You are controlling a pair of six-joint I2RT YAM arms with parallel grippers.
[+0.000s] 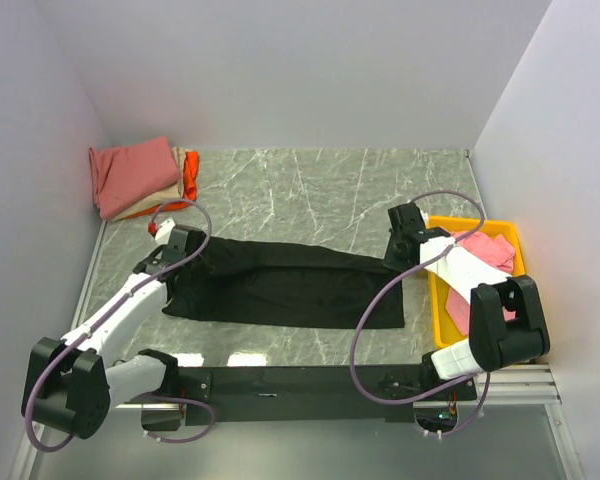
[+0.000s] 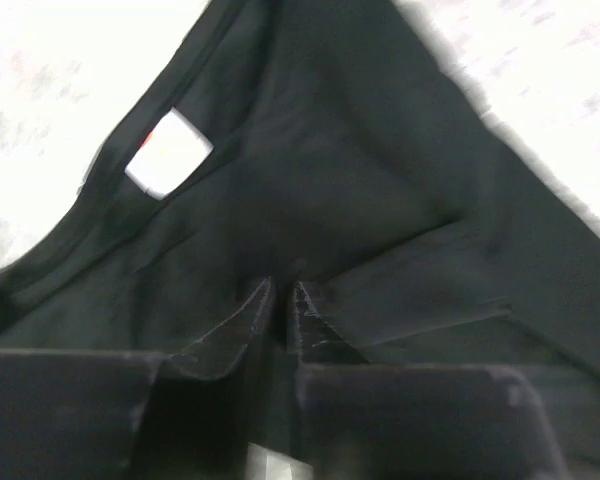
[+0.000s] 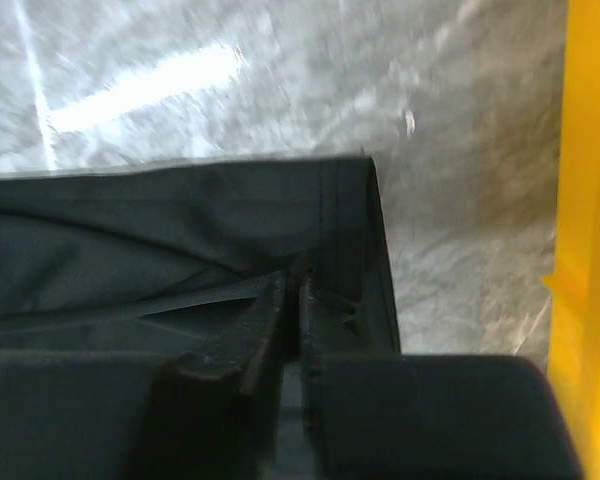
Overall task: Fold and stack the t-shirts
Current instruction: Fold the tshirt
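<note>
Black t-shirt (image 1: pixel 280 285) lies folded into a long strip across the middle of the marble bench (image 1: pixel 310 190), parallel to the near edge. Left gripper (image 2: pixel 280 292) is pinched down to a sliver on the cloth below the white neck tag (image 2: pixel 168 152); tag print is blurred. Right gripper (image 3: pixel 293 282) is likewise closed on the hem corner beside the yellow bin (image 1: pixel 477 221). Pink t-shirt (image 1: pixel 488 250) in the bin is partly hidden by the right arm. At the far left corner, a dusty-red t-shirt (image 1: pixel 130 172) tops a stack; beige (image 1: pixel 158 206) and orange (image 1: pixel 190 178) edges only just show.
</note>
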